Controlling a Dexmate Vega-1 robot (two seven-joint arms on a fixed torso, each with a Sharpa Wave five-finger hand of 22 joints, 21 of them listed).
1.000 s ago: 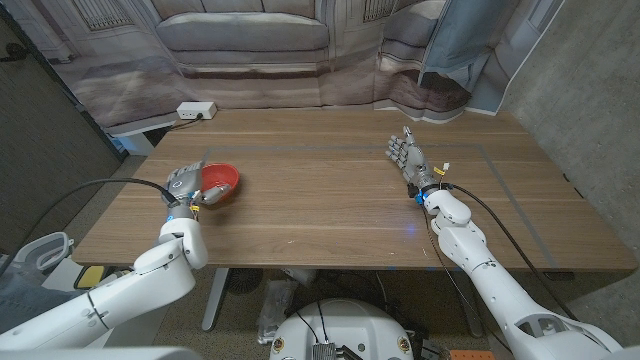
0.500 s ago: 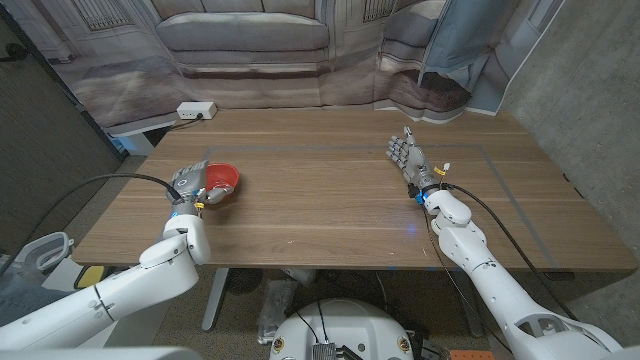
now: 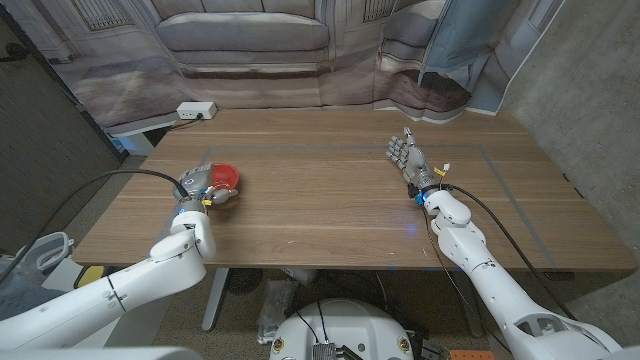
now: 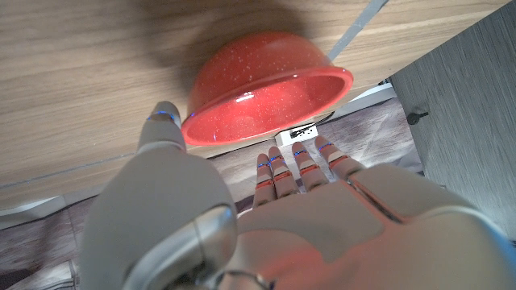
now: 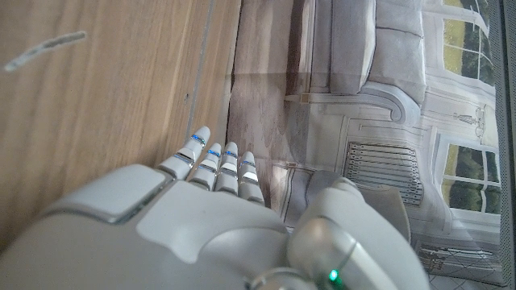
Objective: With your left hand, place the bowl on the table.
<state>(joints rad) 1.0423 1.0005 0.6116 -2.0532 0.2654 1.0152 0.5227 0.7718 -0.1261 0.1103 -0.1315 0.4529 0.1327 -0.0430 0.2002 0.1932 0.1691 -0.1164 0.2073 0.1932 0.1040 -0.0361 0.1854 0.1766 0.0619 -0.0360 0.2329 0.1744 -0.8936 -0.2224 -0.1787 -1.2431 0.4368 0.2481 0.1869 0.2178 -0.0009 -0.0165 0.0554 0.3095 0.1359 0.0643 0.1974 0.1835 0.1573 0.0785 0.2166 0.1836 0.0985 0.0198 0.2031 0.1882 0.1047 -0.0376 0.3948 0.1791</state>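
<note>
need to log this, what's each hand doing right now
Left hand: holding the red bowl.
Right hand: open, holding nothing.

Site was a lab or test room staged as a home. A printed backdrop of sofa and panelled walls hung behind the wooden surface. Bare concrete wall stood beside it; power strip on the surface's far edge.

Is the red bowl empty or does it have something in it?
Cannot tell: the bowl shows only part of its inside; the head view is too small.

Wooden table, red bowl near left edge, white power strip at far-left corner
</note>
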